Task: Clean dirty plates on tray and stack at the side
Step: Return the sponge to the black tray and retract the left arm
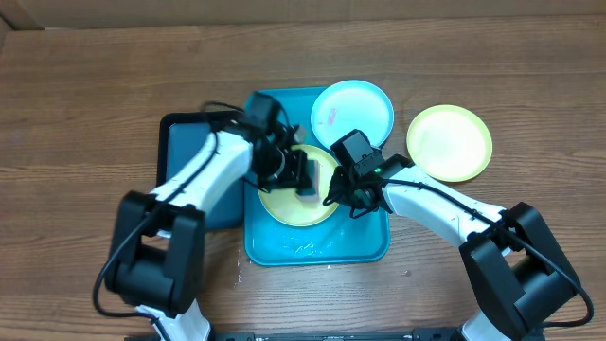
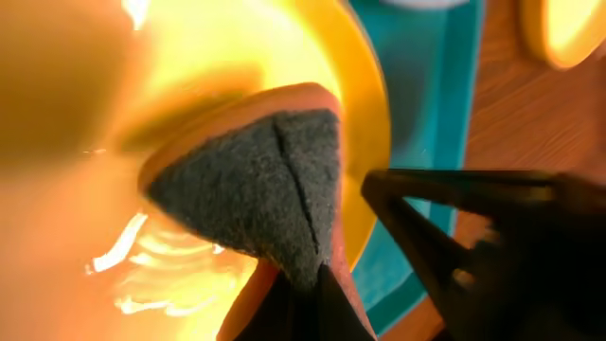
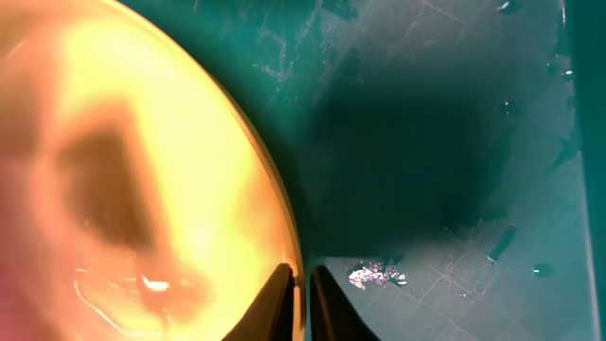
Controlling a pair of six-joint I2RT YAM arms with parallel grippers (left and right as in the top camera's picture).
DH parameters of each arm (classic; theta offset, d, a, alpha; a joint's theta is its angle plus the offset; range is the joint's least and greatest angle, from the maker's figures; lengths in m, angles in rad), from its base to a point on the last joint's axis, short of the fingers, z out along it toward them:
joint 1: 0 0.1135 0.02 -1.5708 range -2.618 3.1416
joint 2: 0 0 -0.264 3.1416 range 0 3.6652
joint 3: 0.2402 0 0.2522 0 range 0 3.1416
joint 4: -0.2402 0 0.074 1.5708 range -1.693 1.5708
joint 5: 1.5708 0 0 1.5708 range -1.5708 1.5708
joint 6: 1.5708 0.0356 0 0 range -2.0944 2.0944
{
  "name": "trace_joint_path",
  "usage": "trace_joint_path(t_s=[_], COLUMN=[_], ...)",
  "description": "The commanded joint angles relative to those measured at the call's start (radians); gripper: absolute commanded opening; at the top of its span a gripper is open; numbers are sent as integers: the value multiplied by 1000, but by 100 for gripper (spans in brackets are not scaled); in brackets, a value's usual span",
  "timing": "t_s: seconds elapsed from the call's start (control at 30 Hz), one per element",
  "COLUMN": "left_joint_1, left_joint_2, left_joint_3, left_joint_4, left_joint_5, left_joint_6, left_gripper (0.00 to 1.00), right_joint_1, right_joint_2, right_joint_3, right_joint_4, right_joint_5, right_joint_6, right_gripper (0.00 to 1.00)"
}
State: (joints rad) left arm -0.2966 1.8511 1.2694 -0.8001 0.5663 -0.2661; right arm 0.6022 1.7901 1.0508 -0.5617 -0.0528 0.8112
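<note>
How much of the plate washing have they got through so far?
One yellow-green plate already sits on the table beside the tray, looking clean. Now the left gripper lifts a sponge away from a second plate while the right gripper pinches its rim. The light blue plate, pink-smeared, waits.

The wooden table [image 1: 85, 104] carries a turquoise tray [image 1: 322, 248], a dark tray [image 1: 180, 142] and a yellow-green plate [image 1: 449, 142].

A robot lab bench: a left arm [image 1: 204, 170] and a right arm [image 1: 436, 204] mounted at a bare wooden surface [image 1: 76, 85], working over plastic plates [image 1: 352, 112] and a turquoise tray [image 1: 360, 248].
</note>
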Motion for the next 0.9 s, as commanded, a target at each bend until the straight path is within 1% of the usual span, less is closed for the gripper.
trace_joint_path(t_s=[0.0,0.1,0.23,0.33,0.43,0.6,0.73,0.87], left_joint_1=[81,154,230,261,265,263,264,264], left_joint_2=[-112,-161,-174,-166,-156,-151,-151,-151], left_joint_3=[78,85,85,77,51,-50,-145,-183], left_joint_4=[-52,-111,-209,-274,-286,-224,-146,-122], left_joint_5=[-31,-132,-302,-439,-523,-575,-578,-578], left_joint_6=[58,80,108,113,113,113,113,113], left_gripper=[4,4,4,4,4,4,6,6], right_joint_1=[-1,-1,-1,-1,-1,-1,-1,-1], right_joint_2=[4,4,4,4,4,4,4,4], right_joint_3=[-5,-5,-5,-5,-5,-5,-5,-5], right_joint_4=[4,4,5,8,8,8,8,8], right_joint_5=[0,0,0,0,0,0,0,0], right_joint_6=[-1,-1,0,0,0,0,0,0], right_gripper=[14,17,18,19,19,19,19,19])
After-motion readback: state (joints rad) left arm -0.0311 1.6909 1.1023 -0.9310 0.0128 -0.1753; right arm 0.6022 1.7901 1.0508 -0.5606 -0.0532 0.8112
